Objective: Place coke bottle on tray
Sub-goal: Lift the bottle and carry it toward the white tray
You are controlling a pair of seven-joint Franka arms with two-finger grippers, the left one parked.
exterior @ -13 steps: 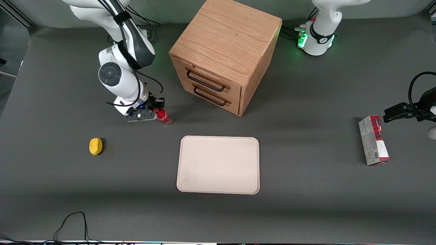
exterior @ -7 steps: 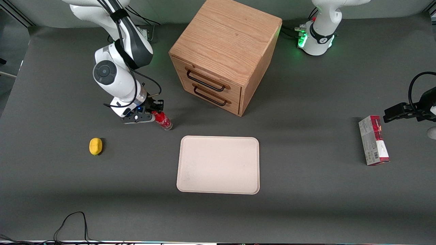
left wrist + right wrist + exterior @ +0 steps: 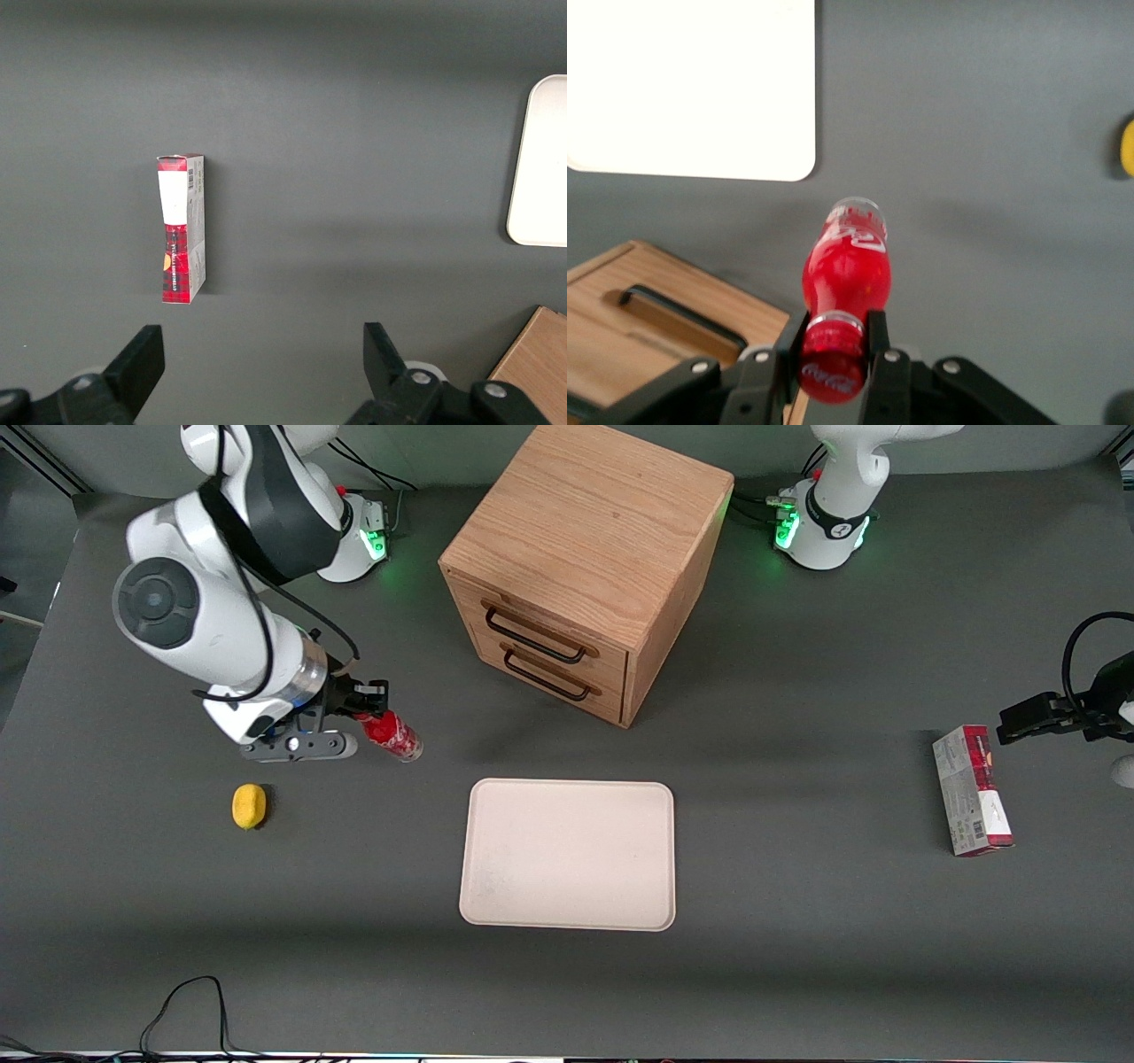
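now gripper (image 3: pixel 370 717) pinching bottle (image 3: pixel 392 737) by the neck, lifted off the table.
fingers (image 3: pixel 876 339) closed tight on either side of the bottle (image 3: pixel 846 276) just under its red cap, with the cap between them and the red body and clear base hanging out past the fingertips, tilted, base end pointing toward the tray (image 3: pixel 568 855). tray lies flat on the grey table (image 3: pixel 797 921), apart from the jaws and nearer the front camera than they are, nothing on it; the wrist view shows its rounded corner (image 3: pixel 691 84) out past the bottle's base. cabinet (image 3: pixel 585 567) with two black-handled drawers stands beside the jaws, farther from the front camera than the tray. yellow thing (image 3: pixel 249 806) lies near the gripper, nearer the camera. carton (image 3: pixel 972 790) lies well away, toward the parked arm's end.
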